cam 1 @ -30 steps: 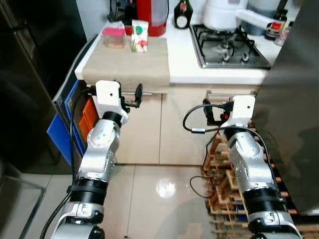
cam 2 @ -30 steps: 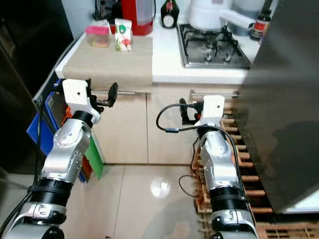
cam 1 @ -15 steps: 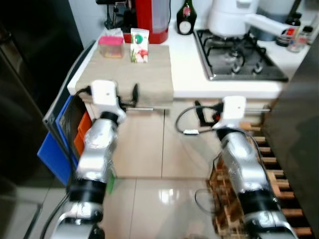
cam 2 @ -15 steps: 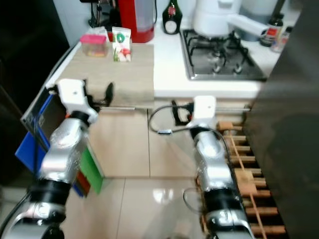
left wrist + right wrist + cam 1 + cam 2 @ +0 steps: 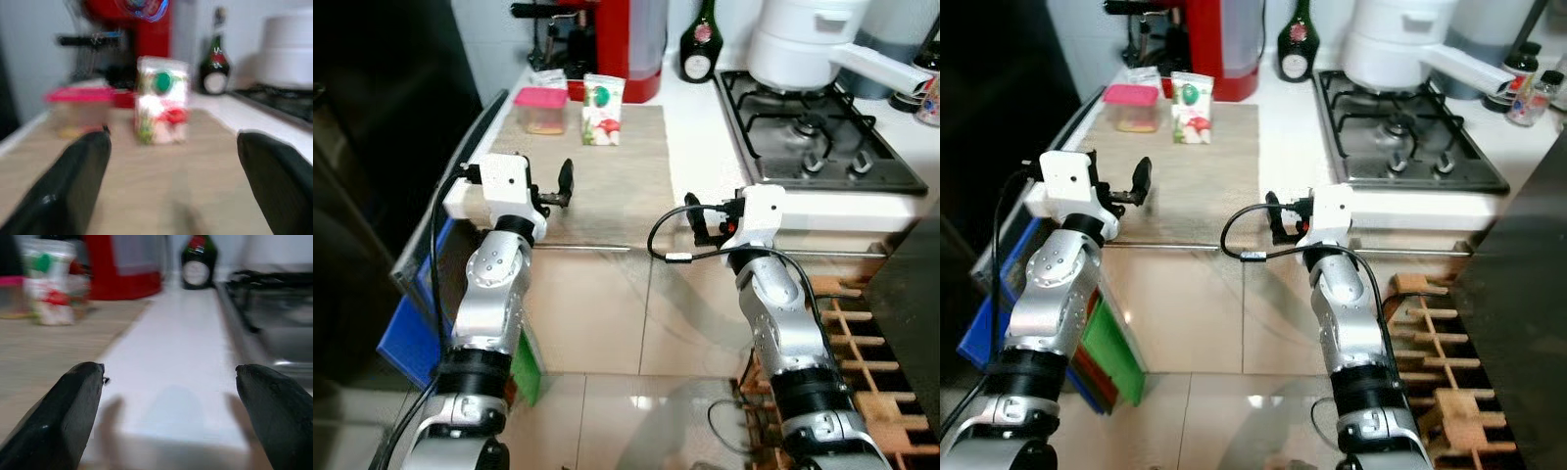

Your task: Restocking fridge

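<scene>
As camera closed in, both grippers (image 5: 563,181) (image 5: 700,220) reached counter (image 5: 705,137) edge.

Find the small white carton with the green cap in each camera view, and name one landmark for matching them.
Left eye view: carton stands on the beige mat, beside the pink-lidded tub.
Right eye view: carton stands on the same mat, upper left.
Left wrist view: carton stands centred between the black fingers.
Right wrist view: carton stands far left.
Shared landmark: the red appliance behind it.
</scene>
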Robot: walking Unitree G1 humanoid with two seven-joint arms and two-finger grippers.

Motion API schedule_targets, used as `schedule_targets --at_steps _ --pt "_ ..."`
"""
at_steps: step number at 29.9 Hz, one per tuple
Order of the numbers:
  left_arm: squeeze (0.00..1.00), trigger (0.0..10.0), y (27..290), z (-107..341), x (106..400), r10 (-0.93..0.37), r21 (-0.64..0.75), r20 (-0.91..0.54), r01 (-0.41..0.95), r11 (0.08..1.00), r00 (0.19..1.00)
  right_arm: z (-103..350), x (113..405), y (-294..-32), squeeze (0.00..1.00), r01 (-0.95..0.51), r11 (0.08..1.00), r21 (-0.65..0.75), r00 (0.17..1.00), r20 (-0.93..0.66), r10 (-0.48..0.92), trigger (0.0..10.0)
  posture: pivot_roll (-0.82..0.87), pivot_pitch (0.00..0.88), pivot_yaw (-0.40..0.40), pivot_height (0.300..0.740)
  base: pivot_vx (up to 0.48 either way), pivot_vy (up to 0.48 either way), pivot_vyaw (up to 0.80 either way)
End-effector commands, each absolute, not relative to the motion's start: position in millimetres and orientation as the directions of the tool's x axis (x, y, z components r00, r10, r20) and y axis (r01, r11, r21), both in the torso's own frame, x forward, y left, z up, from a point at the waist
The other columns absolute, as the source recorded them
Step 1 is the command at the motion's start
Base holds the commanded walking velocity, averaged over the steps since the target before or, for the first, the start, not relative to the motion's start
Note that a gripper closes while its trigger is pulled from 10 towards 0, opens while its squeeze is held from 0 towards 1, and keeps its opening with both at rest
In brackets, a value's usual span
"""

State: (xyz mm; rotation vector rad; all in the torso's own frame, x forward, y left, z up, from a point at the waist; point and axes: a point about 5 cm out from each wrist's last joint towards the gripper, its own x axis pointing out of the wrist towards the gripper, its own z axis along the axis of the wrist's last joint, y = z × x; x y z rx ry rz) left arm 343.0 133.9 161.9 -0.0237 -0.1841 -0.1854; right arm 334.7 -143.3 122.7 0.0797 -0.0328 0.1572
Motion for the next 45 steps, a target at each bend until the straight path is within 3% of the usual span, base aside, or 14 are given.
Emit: schedule_targets --at_steps 1,6,9,22,29,45 --pt "0.0 10.0 141.6 173.7 345.6 -0.175 0.019 0.223 0.175 0.984 0.959 129.4 336.8 -134.9 0.0 -0.18 0.98 0.087 0.982 0.071 0.174 10.0 0.01 0.0 0.036 0.74 0.446 0.0 0.0" --pt "0.0 10.0 139.7 170.7 344.6 -0.198 0.08 0.209 0.185 0.979 0.958 127.5 333.9 -139.9 0.0 -0.165 0.982 0.088 0.985 0.067 0.16 10.0 0.01 0.0 0.035 0.74 0.41 0.0 0.0" --pt "0.0 10.0 135.5 166.1 342.2 -0.227 0.024 0.184 0.226 0.974 0.956 121.0 330.7 -142.2 0.0 -0.164 0.984 0.075 0.986 0.035 0.162 10.0 0.01 0.0 0.039 0.74 0.0 0.16 -0.45" --pt "0.0 10.0 132.2 167.2 343.1 -0.235 0.057 0.181 0.228 0.972 0.955 122.8 327.9 -139.2 0.0 -0.168 0.983 0.072 0.985 0.06 0.164 10.0 0.01 0.0 0.045 0.74 0.0 0.159 -0.29" --pt "0.0 10.0 132.2 168.1 341.2 -0.24 0.056 0.185 0.234 0.971 0.953 149.9 324.3 -143.7 0.0 -0.129 0.992 -0.008 0.972 0.196 0.128 10.0 0.01 0.0 0.041 0.74 0.0 0.0 0.0" --pt "0.0 10.0 128.8 243.4 348.7 -0.271 0.083 0.36 0.259 0.962 0.893 208.3 328.5 -145.0 0.0 -0.1 0.993 0.063 0.934 0.35 0.072 10.0 0.01 0.0 0.042 0.74 0.029 0.0 0.0"
